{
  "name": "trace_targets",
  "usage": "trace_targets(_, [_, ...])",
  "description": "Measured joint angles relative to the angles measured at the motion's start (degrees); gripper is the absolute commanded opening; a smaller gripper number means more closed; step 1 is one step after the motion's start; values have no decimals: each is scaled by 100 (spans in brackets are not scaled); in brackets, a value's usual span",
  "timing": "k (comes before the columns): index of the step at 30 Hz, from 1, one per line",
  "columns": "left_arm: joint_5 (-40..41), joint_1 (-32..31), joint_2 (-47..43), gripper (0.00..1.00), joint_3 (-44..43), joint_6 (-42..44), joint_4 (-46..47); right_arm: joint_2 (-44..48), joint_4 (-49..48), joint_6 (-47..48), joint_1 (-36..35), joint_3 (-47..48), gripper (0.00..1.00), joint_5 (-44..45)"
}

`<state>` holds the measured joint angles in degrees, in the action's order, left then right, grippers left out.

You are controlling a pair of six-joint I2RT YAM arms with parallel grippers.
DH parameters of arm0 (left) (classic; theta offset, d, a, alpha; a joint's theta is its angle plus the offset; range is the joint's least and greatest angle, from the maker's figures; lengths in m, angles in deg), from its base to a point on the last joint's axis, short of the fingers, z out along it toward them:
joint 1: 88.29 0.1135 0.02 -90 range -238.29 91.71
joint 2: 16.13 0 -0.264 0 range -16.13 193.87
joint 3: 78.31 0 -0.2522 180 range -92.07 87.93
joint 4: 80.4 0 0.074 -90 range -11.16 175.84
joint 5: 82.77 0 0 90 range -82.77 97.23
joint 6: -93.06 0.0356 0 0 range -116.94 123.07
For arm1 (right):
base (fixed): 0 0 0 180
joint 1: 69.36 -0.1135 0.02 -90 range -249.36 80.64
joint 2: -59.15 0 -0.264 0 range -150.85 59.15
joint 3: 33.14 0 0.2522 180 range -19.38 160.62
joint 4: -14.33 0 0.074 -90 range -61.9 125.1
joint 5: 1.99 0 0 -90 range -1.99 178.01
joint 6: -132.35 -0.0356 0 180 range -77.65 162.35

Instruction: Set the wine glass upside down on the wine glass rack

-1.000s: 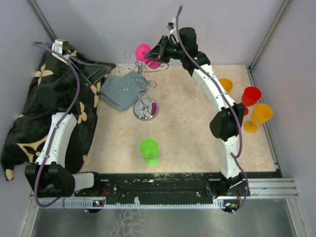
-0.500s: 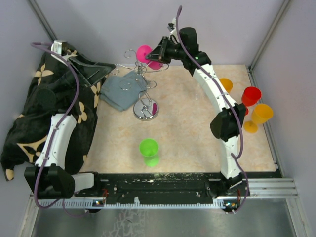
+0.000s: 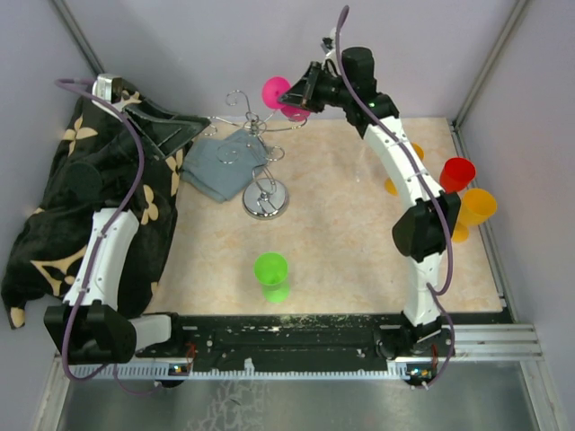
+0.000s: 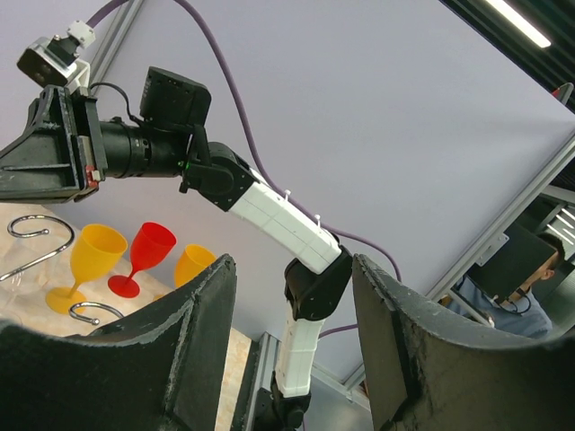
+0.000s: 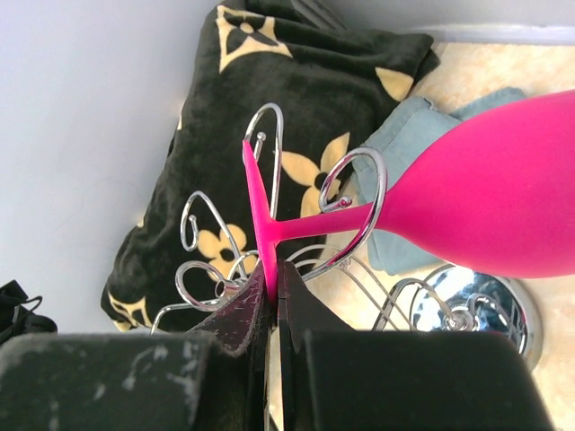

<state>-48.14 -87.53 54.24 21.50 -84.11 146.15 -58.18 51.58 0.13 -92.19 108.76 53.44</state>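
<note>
The right gripper (image 5: 272,283) is clamped on the foot of the pink wine glass (image 5: 485,206). The glass lies sideways over the wine glass rack (image 3: 266,205), its stem crossing one curled loop. Left of the rack are a grey cloth (image 3: 220,166), a black blanket (image 3: 54,215) and the left gripper (image 4: 292,278), fingers apart.

A green glass (image 3: 270,268) stands alone, and a grey cloth (image 3: 216,169) lies beside a black blanket (image 3: 54,224) (cream flower print).
</note>
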Motion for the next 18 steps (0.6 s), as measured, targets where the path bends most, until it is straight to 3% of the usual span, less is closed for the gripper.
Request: trace_targets(18, [-7,0,-26,61,42,2,-15,35,-426,-186,55,-114,0,-35])
